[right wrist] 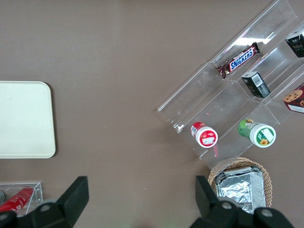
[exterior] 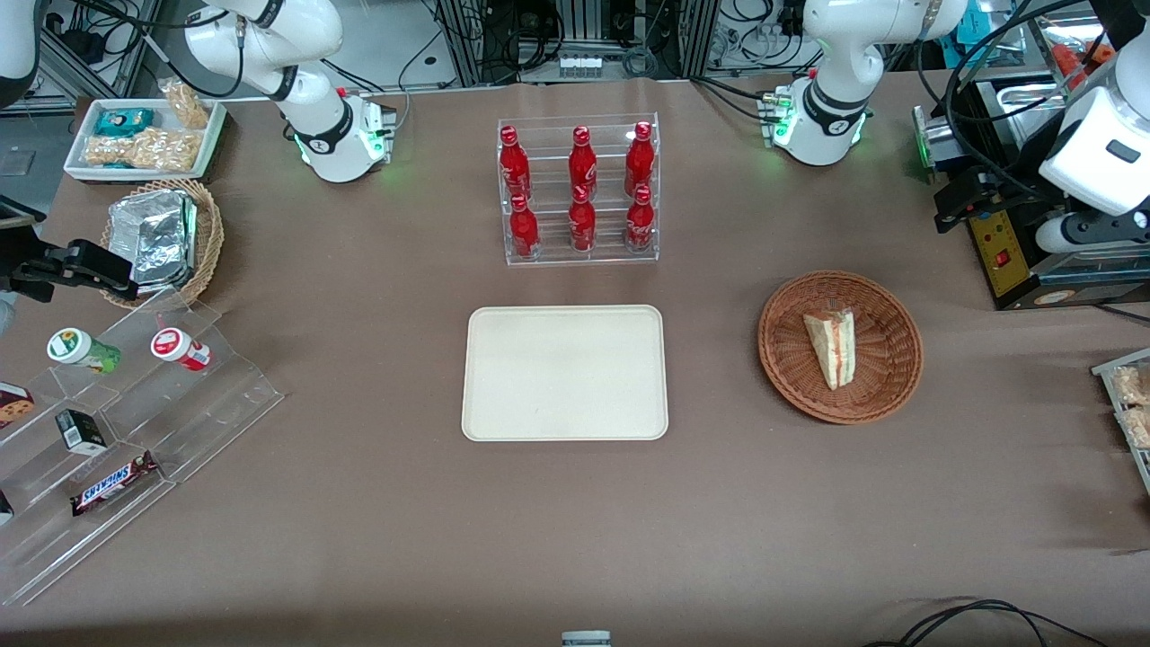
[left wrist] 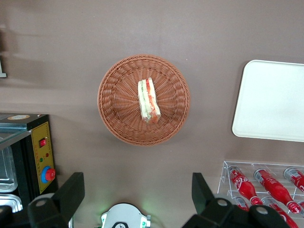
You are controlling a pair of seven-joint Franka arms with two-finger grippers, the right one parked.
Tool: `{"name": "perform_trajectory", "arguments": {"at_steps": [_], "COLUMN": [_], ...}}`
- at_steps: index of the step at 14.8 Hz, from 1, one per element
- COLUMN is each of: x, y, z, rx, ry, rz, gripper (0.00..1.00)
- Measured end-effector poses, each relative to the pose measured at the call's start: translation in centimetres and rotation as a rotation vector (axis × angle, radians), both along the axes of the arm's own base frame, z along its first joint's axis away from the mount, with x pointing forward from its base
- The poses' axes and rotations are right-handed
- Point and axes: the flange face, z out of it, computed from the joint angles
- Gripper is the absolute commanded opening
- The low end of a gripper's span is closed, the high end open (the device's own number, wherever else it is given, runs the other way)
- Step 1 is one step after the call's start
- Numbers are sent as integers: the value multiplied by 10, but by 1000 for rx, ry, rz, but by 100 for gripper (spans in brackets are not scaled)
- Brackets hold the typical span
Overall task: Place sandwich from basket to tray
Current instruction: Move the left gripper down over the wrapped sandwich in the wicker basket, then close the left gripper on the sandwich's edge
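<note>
The sandwich (exterior: 831,346), a white bread wedge with red and green layers, lies in the round reddish-brown basket (exterior: 898,359) toward the working arm's end of the table. It also shows in the left wrist view (left wrist: 148,100), in the middle of the basket (left wrist: 114,114). The cream tray (exterior: 564,373) lies flat and bare beside the basket, at the table's middle; it shows in the left wrist view (left wrist: 273,99) too. My left gripper (exterior: 945,211) hangs high, farther from the front camera than the basket. In the left wrist view the gripper (left wrist: 137,180) is open and empty, fingers wide apart.
A clear rack of red bottles (exterior: 579,193) stands farther from the front camera than the tray. A black box with a red button (exterior: 1006,252) sits near my gripper. A stepped clear stand with snacks (exterior: 117,413) and a tan basket of foil packs (exterior: 162,238) lie toward the parked arm's end.
</note>
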Motion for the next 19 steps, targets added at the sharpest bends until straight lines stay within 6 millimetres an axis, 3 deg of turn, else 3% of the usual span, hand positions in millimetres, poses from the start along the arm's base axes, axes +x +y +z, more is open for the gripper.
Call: {"name": "perform_trajectory", "arguments": {"at_steps": [5, 7, 9, 12, 15, 17, 19], "x": [-1, 3, 12, 23, 18, 16, 19], "y": [1, 2, 2, 2, 4, 4, 3], "z": [-10, -31, -74, -170, -262, -302, -330], "rx": [5, 9, 11, 8, -2, -5, -7], "ry": [22, 42, 55, 38, 9, -10, -12], "rz": [5, 9, 10, 25, 66, 165, 212], "gripper": [100, 100, 100, 100, 100, 100, 100]}}
